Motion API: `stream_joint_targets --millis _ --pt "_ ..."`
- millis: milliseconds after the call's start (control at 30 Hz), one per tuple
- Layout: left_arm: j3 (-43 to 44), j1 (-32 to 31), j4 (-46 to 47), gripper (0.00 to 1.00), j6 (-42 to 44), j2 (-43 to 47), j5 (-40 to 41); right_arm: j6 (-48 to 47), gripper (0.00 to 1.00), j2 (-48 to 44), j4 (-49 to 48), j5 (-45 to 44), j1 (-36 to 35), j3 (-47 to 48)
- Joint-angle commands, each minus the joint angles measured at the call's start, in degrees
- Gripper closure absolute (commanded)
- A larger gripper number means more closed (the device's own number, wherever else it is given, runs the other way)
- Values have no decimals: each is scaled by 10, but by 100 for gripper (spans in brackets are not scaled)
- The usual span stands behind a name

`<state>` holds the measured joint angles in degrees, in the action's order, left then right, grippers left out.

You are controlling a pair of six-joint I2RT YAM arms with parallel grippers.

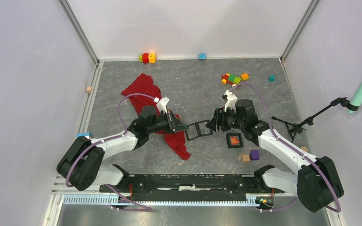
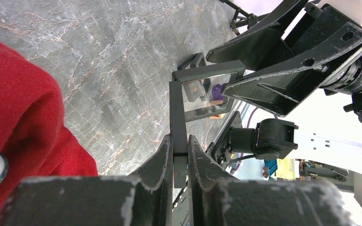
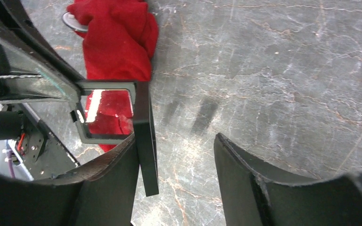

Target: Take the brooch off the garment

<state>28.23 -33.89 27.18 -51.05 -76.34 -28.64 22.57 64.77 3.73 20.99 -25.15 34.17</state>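
The deep-red garment lies crumpled at left centre, partly under my left arm; it also shows as the garment and the garment. On it rests a small round white piece with a dark rim, perhaps the brooch; I cannot tell. My left gripper is shut on one bar of a black square frame with a clear window, held above the table. My right gripper is open; the frame touches its left finger only.
A small black box holding something orange sits right of centre, with a purple cube and a wooden cube near it. Toy bricks and more toys lie at the back. A black stand is at right.
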Motion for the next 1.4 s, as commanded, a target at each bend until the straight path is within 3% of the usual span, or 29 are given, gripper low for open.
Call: stream_joint_targets --millis 0,167,267,400,500,633,700,833,1133,1267,1367 --pt "24 -1 33 90 16 4 -26 -21 42 -13 -24 30 3 11" --pt "27 -1 43 82 10 -7 -24 -20 56 -3 -34 62 3 11" --pt "30 0 38 76 12 -10 -21 -19 70 3 -30 67 3 14" --pt "32 -1 14 51 31 0 -11 -29 95 10 6 27 6 31" --pt "38 0 -35 34 63 21 14 -50 96 26 67 -29 11 72" --pt "52 0 -103 27 105 52 49 -94 96 64 161 -114 12 145" --pt "57 0 -133 26 121 63 65 -113 94 84 203 -162 12 180" --pt "64 0 -170 25 140 77 87 -154 78 135 260 -199 15 227" --pt "63 0 -228 22 161 112 136 -179 79 213 275 -200 33 250" --pt "59 0 -237 21 165 121 143 -176 43 207 266 -206 34 242" --pt "61 0 -253 20 169 127 160 -175 33 189 261 -224 33 237"
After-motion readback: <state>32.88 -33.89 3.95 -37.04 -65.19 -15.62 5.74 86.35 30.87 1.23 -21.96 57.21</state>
